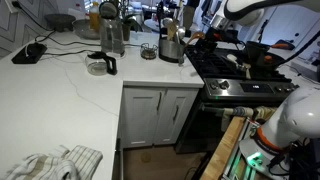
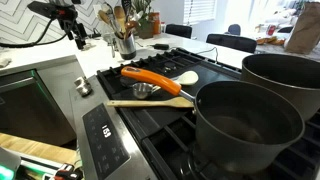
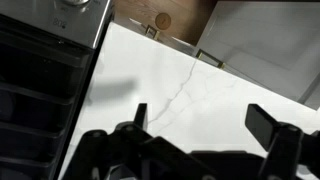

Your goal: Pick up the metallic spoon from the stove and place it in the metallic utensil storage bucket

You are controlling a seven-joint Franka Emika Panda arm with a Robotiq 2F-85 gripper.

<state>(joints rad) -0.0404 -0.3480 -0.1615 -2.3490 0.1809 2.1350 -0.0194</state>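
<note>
**Stove top and counter: contents as seen**

1. Large dark pot (image 2: 245,128): sitting nearest the lens on the near right of the stove (image 2: 100,132). A second dark pot (image 2: 285,72) is standing just behind it.
2. Wooden spoon (image 2: 150,102): lying across the grates to the left of the pots.
3. Metallic spoon (image 2: 143,90): showing as a small shiny piece lying on the stove, between the wooden spoon and an orange-handled utensil (image 2: 150,76). It is too small to describe further. Nothing is holding it.
4. White-headed spoon (image 2: 187,77): resting just right of the orange handle.
5. Metallic utensil storage bucket (image 2: 125,46): standing upright on the white counter (image 1: 70,90) by the stove's far left corner, with wooden handles sticking up out of it. It is well apart from the metallic spoon.
6. Glass pitcher (image 1: 112,35): standing farther left on the counter, with a small clear vessel (image 1: 100,66) near it.
7. Crumpled towel (image 1: 50,162): lying at the counter's near left edge.
8. Gripper (image 3: 200,112): hovering over the counter beside the stove's edge in the wrist view. Its fingers (image 3: 268,125) are spreading wide with nothing between them.
</note>
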